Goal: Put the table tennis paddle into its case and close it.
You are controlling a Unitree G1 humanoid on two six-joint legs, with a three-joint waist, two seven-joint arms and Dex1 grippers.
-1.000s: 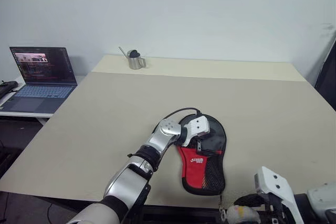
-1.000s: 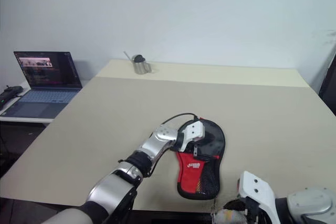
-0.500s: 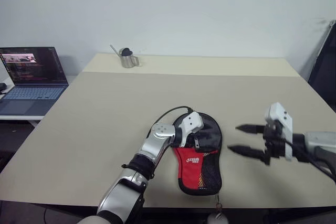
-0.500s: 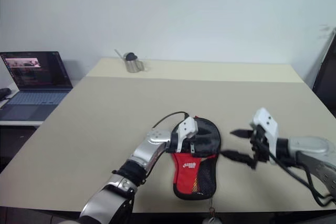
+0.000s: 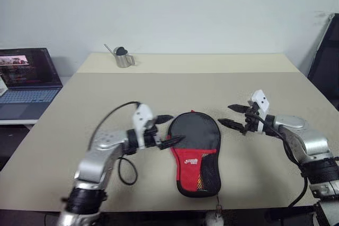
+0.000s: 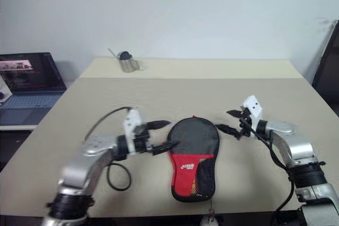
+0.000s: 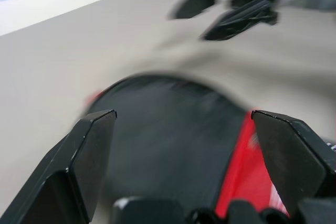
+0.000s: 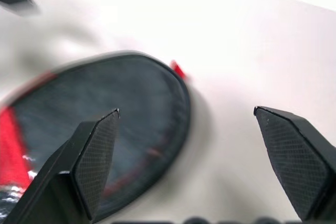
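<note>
While you scan from the left, you get the laptop first, lid up, on a side desk beside the beige table; a small metal cup sits near the table's far edge. Next in, your left gripper is above the table just beside the case's left edge, pointing right toward it, jaws wide apart, nothing between them. The case lies flat near the front edge of the table, round black end away from you, red panel and mesh pocket toward you, a zipper pull hanging off the front edge. You can't tell from these views whether the zipper is fully run round, and the table tennis paddle itself isn't visible on the table. On the right of the case, your right gripper points left at the round end, off the fabric, jaws spread wide and empty. Both wrist views look between the open fingers at the black round end.
</note>
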